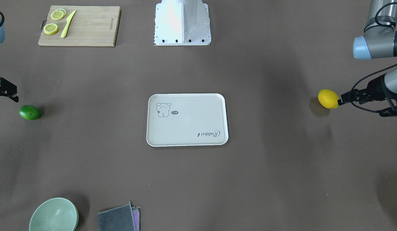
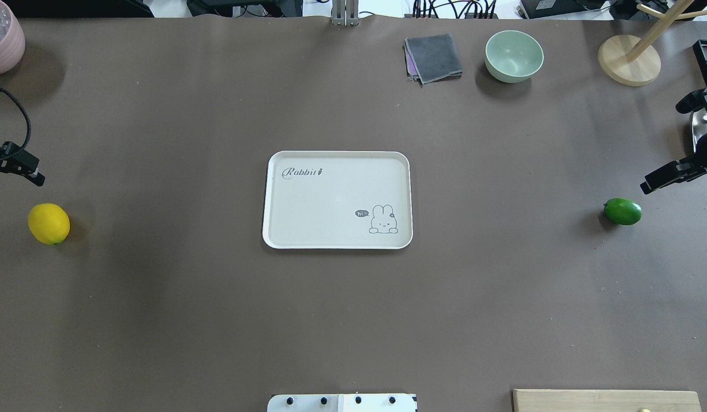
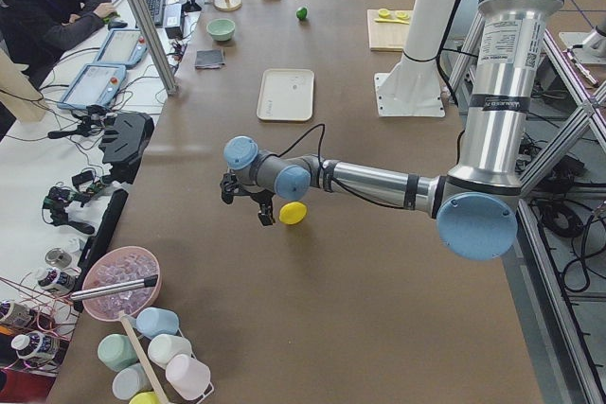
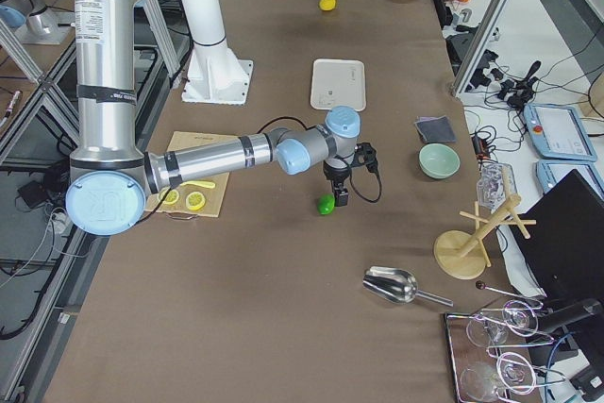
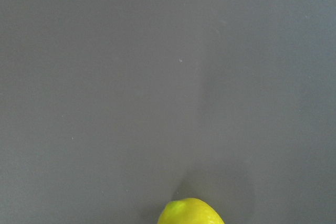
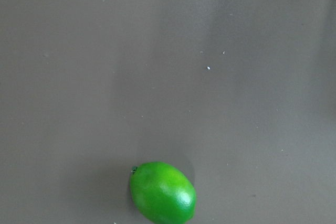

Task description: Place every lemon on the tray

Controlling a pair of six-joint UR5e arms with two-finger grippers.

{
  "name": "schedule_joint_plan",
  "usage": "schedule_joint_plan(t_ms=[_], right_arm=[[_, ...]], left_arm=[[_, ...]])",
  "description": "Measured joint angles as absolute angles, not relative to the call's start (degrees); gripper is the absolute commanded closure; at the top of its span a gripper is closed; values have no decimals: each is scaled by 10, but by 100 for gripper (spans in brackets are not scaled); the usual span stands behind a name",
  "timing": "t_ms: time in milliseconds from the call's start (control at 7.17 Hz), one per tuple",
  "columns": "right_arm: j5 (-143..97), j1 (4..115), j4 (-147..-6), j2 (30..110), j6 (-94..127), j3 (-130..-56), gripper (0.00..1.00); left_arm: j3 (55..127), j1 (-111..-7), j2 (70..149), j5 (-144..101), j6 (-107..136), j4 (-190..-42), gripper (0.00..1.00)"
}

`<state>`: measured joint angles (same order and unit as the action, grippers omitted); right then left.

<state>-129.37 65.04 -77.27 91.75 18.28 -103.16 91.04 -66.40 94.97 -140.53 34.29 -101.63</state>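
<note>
The yellow lemon [image 2: 48, 224] lies on the table at its left end, at the right in the front view [image 1: 328, 98] and at the bottom edge of the left wrist view [image 5: 190, 212]. My left gripper [image 2: 33, 176] hovers just beyond it, open and empty [image 1: 343, 101]. The green lemon [image 2: 622, 211] lies at the right end [image 1: 29, 112], low in the right wrist view [image 6: 163, 192]. My right gripper [image 2: 654, 182] hovers just beyond it, open and empty [image 1: 13, 95]. The off-white tray [image 2: 285, 229] sits empty at the table's middle [image 1: 153, 138].
A wooden cutting board [image 1: 89, 29] with lemon slices [image 1: 51, 29] and a yellow knife [image 1: 67, 24] lies near the robot's base. A green bowl [image 2: 513, 55], a grey cloth [image 2: 433, 57], a wooden stand [image 2: 628, 60] and a pink bowl [image 2: 2, 40] line the far edge.
</note>
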Motion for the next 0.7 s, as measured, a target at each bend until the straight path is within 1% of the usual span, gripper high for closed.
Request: schedule_joint_plan(t_ms=[698], right_arm=[[-1294, 650, -770, 921, 183, -1032, 0]], left_arm=[[913, -626, 928, -1406, 395, -1021, 0]])
